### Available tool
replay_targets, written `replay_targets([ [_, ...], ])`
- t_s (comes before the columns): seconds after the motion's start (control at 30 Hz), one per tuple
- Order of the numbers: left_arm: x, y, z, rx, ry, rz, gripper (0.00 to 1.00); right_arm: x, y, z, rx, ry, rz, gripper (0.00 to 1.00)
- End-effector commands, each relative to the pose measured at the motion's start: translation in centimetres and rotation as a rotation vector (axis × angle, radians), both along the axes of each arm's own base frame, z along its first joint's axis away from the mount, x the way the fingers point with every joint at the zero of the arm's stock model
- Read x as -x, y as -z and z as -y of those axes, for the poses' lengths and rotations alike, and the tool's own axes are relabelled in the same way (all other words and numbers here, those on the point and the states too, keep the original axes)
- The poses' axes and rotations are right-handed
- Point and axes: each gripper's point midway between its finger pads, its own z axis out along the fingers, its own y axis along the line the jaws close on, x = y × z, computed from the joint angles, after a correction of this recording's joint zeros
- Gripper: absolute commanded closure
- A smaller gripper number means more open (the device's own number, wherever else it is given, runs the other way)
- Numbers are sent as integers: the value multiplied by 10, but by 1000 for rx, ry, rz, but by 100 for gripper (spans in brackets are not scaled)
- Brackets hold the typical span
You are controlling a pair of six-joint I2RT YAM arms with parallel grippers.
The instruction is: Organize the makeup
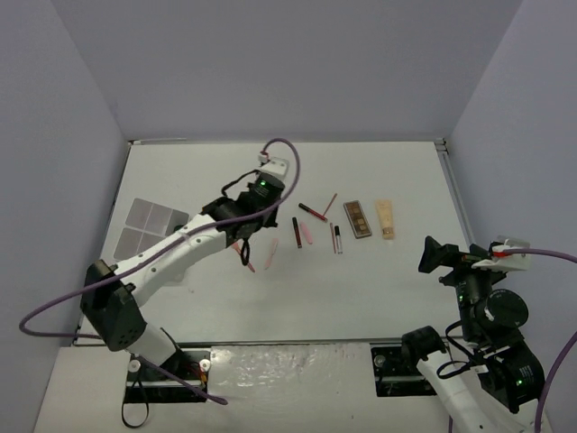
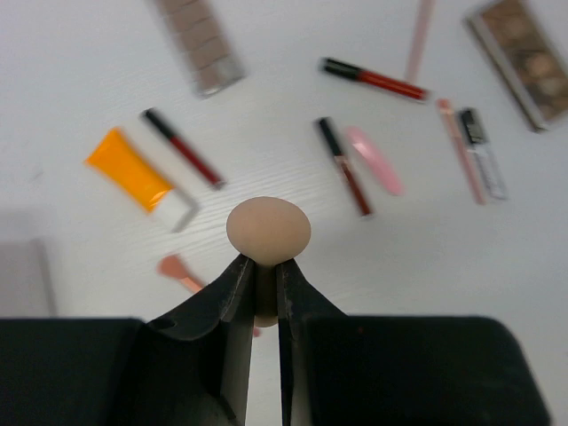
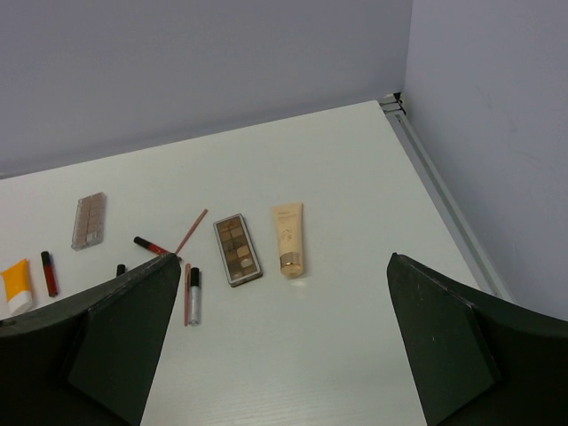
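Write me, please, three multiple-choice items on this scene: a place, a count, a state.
1. Where does the beige tube lie?
A. just right of a brown palette
B. on the orange tube
C. against the back wall

2. How many brown palettes show?
A. one
B. two
C. four

3. What is the left claw doing?
A. hanging open
B. gripping the beige sponge
C. gripping a red stick

Key: 1 A, side by side; 2 B, a second palette lies farther left; 3 B, it pinches the sponge's narrow end.

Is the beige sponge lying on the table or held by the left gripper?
Held: the left gripper is shut on the beige sponge, gripping its base.
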Motion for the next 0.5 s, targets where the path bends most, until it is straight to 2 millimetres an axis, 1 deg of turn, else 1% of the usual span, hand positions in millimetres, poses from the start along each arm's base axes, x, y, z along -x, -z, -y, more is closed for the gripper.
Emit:
replay_targets([
  [0.0, -7, -8, -105, -65, -222, -18, 100, -7, -18, -6, -7, -23, 55, 0],
  [0.03, -6, -11, -125, -68, -252, -17, 100, -7, -18, -6, -7, -23, 55, 0],
  [0.1, -10, -10, -163, -74, -324, -31, 100, -6, -18, -6, -8, -26, 59, 0],
  [0.13, -10, -8, -178, -77, -350, -41, 100, -6, -18, -6, -7, -28, 59, 0],
  [0.23, -9, 0, -214, -92, -410, -78, 100, -6, -18, -7, -7, -33, 62, 0],
  [0.37, -13, 7, -253, -129, -484, -102, 100, -5, -19, -7, -9, -37, 67, 0],
  [0.47, -19, 18, -259, -118, -478, -121, 99, -5, -18, -7, -9, -37, 67, 0],
])
